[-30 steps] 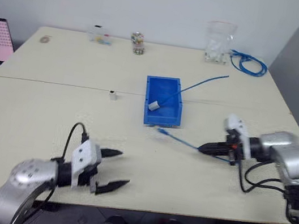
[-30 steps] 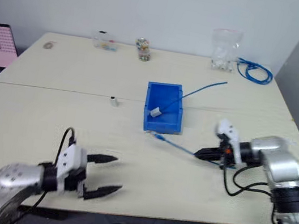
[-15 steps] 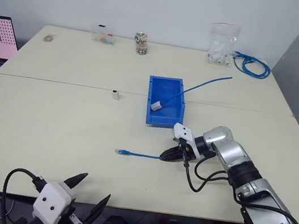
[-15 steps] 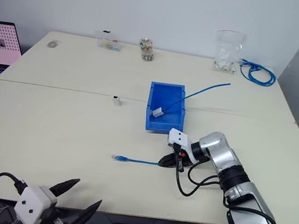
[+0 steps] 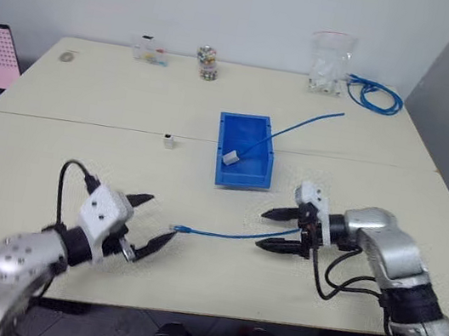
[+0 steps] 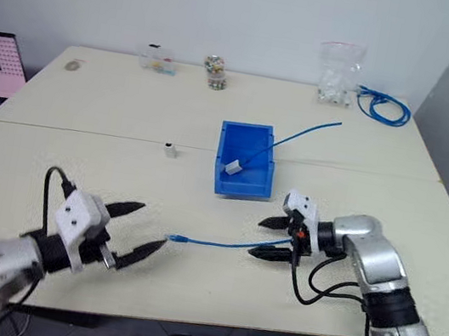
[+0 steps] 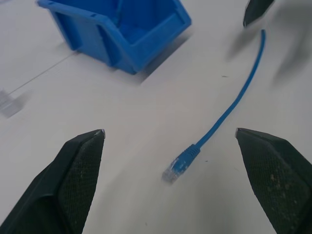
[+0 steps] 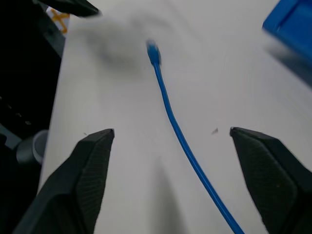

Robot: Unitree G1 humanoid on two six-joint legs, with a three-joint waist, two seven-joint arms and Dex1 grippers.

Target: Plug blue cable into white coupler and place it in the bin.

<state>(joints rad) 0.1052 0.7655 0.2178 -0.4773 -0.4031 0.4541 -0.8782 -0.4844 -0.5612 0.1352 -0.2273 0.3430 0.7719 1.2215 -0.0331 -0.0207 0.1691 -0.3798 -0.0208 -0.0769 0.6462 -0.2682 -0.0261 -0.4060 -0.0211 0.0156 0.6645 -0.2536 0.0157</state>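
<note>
My right gripper (image 5: 276, 230) has just let go, jaws wide, so the blue cable (image 5: 230, 235) lies loose on the table (image 5: 87, 111) near the bin (image 5: 244, 151), its plug just beyond my empty, open left gripper's (image 5: 149, 223) fingers, which are still well above the table.

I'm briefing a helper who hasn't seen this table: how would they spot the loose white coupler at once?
Start at the blue bin in the middle of the table and follow the seam between the two tabletops toward the robot's left. The white coupler is the tiny white block on that seam, alone on bare surface, unlike the white piece inside the bin, which has a blue cable attached.
</note>
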